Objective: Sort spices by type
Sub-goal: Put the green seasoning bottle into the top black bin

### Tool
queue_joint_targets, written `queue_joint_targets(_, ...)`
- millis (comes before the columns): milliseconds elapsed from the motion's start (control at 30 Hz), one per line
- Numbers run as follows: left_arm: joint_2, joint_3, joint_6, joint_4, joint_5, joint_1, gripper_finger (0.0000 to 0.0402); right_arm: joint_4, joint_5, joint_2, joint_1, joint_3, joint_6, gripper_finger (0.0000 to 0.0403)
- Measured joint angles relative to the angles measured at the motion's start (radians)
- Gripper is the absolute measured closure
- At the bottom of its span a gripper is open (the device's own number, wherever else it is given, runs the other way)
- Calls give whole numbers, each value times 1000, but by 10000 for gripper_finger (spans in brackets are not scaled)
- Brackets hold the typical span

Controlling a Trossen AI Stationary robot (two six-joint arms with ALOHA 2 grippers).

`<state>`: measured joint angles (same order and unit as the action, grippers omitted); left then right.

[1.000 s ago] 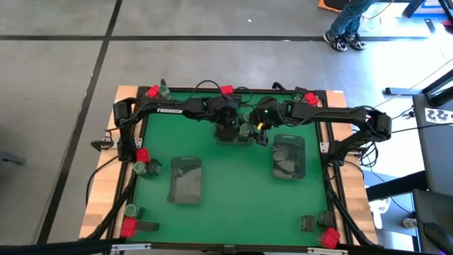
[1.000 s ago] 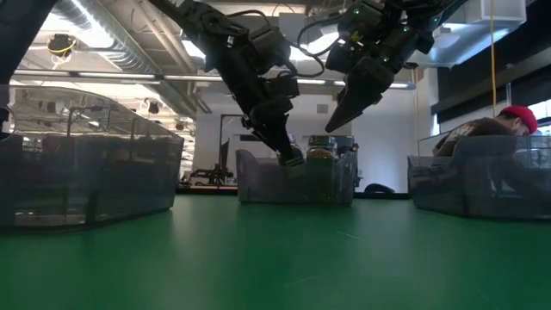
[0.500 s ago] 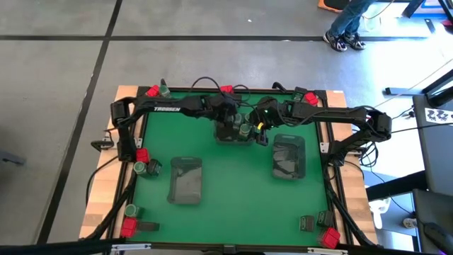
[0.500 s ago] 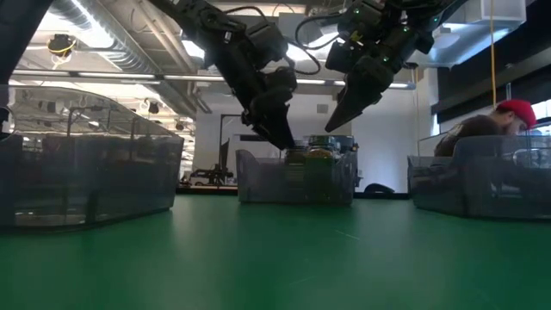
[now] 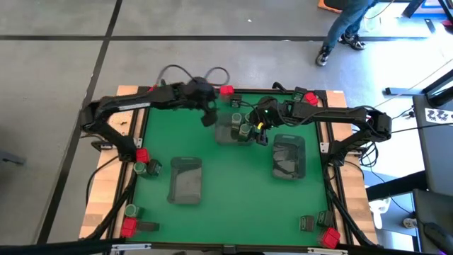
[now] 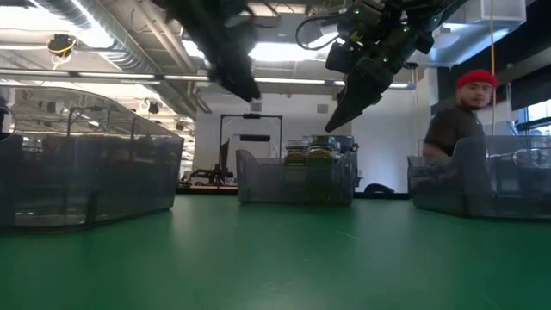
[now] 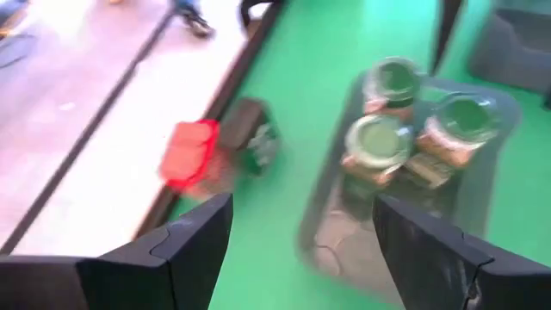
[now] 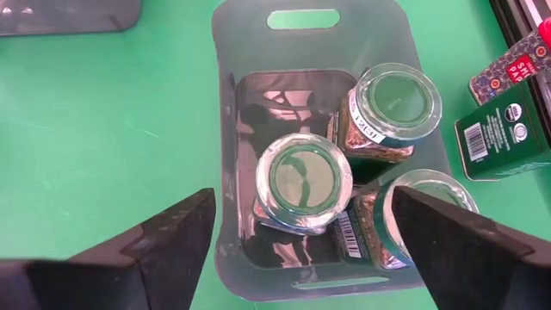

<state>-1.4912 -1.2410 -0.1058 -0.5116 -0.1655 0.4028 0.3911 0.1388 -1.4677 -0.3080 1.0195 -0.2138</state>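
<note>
over on the left rim of the table i see a red box (image 5: 142, 155) with a jar (image 5: 140, 168) and a dark tin (image 5: 153, 167) just beside it, and down at the near left corner another jar (image 5: 130, 210), red box (image 5: 128, 227) and tin (image 5: 148, 227). moving in, a grey tray (image 5: 185, 178) sits on the green mat (image 5: 233, 198). my left gripper (image 5: 209, 117) hangs above the mat near the far edge, just left of the middle tray (image 5: 224, 133), fingers (image 7: 191, 244) apart with nothing between them; its wrist view shows a red box (image 7: 188, 153) and a tin (image 7: 250, 147) by the table's edge. the middle tray holds three green-lidded jars packed together, one (image 8: 304, 183) beside a second (image 8: 392, 110) and a third (image 8: 405, 211). my right gripper (image 5: 260, 136) hovers over that tray's right end, fingers (image 8: 169, 237) spread wide and holding nothing. just outside that tray lie a green tin (image 8: 504, 139) and a red box (image 8: 510, 65). further right, another grey tray (image 5: 289, 157) sits on the mat. at the near right corner i see a tin (image 5: 307, 222), a jar (image 5: 325, 217) and a red box (image 5: 330, 239). beyond the table, a person in a red cap (image 6: 461, 116) shows on the right.
</note>
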Motion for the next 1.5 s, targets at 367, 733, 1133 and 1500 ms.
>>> queue_joint_targets(367, 350, 258, 156, -32, -254, 134, 123, -1, 0, 0, 0, 0, 0, 52)
queue_joint_targets(733, 297, 294, 213, -140, -269, 345, 123, -6, 0, 0, 0, 0, 0, 52)
queue_joint_targets(1133, 109, 294, 204, -102, -268, 502, 123, -8, 0, 0, 0, 0, -1, 52)
queue_joint_targets(1500, 60, 294, 200, -83, -266, 569, 123, -24, 0, 0, 0, 0, -1, 52)
